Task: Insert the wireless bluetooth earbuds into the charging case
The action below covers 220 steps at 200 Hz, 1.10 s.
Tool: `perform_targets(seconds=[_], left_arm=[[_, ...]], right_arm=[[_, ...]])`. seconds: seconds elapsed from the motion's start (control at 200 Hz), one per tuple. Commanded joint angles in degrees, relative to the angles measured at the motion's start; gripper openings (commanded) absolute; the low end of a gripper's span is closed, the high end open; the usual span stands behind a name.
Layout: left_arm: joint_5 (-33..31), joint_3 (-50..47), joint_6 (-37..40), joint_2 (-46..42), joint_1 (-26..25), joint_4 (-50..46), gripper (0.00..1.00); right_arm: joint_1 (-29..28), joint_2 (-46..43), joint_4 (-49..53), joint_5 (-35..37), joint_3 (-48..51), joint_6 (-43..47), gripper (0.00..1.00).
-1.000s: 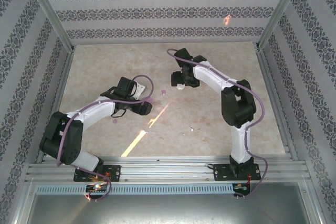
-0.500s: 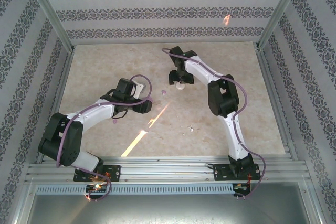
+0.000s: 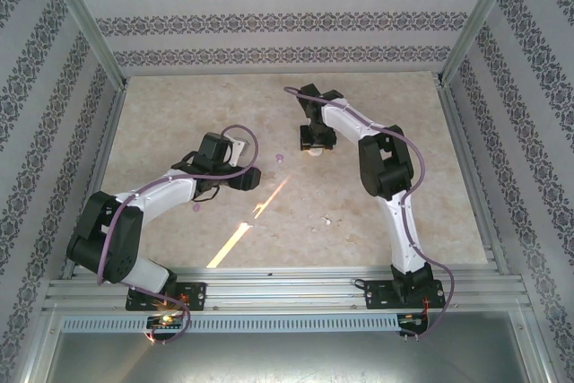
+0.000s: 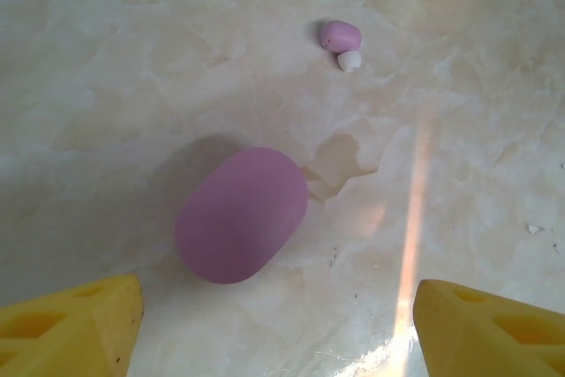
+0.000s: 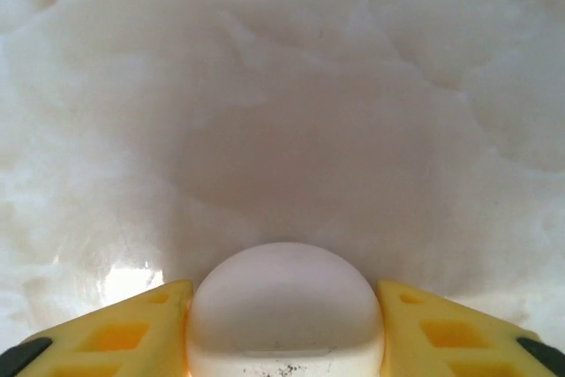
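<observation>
Lilac charging case (image 4: 241,215) closed; earbud (image 4: 340,35) nearby; right jaws grip white disc (image 5: 287,311).

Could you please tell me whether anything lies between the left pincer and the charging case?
Nothing visible does. Bare table lies between the open left pincer and the charging case; one earbud sits beyond the case, farther away.
</observation>
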<state>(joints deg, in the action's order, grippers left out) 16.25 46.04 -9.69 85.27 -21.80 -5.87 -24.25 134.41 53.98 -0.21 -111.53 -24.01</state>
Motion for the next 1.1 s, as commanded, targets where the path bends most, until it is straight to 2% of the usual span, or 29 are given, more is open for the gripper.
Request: perform_targets(seconds=[0.0, 0.265, 0.395, 0.475, 0.619, 0.854, 1.094], left_arm=[[0.84, 0.59, -2.87, -0.3, -0.84, 2.45, 0.8], [3.66, -5.28, -7.84, -4.92, -2.61, 12.31, 0.77], [1.19, -5.65, -6.06, -5.77, -9.66, 16.5, 0.77], [-0.04, -5.88, -8.8, -4.97, -13.07, 21.04, 0.77], [-3.56, -8.74, -13.31, -4.32, -17.73, 36.54, 0.69], [-0.35, -9.09, -14.32, -1.59, -18.71, 53.84, 0.67], [-0.67, -5.05, -13.81, 0.8, -18.63, 53.09, 0.65]], right_arm=[[-0.54, -2.39, 0.38, -3.14, 5.42, -0.58, 0.42], [-1.1, -16.03, -7.54, -8.92, 20.34, -6.27, 0.41], [-1.15, -24.82, -13.38, -12.73, 26.95, -10.9, 0.41], [-1.19, -29.76, -15.43, -13.76, 29.41, -13.53, 0.41], [-1.74, -37.41, -17.5, -14.99, 31.84, -17.12, 0.41], [-4.13, -43.84, -17.87, -16.48, 31.68, -20.74, 0.41], [-6.37, -46.68, -17.94, -16.32, 30.93, -22.55, 0.4]])
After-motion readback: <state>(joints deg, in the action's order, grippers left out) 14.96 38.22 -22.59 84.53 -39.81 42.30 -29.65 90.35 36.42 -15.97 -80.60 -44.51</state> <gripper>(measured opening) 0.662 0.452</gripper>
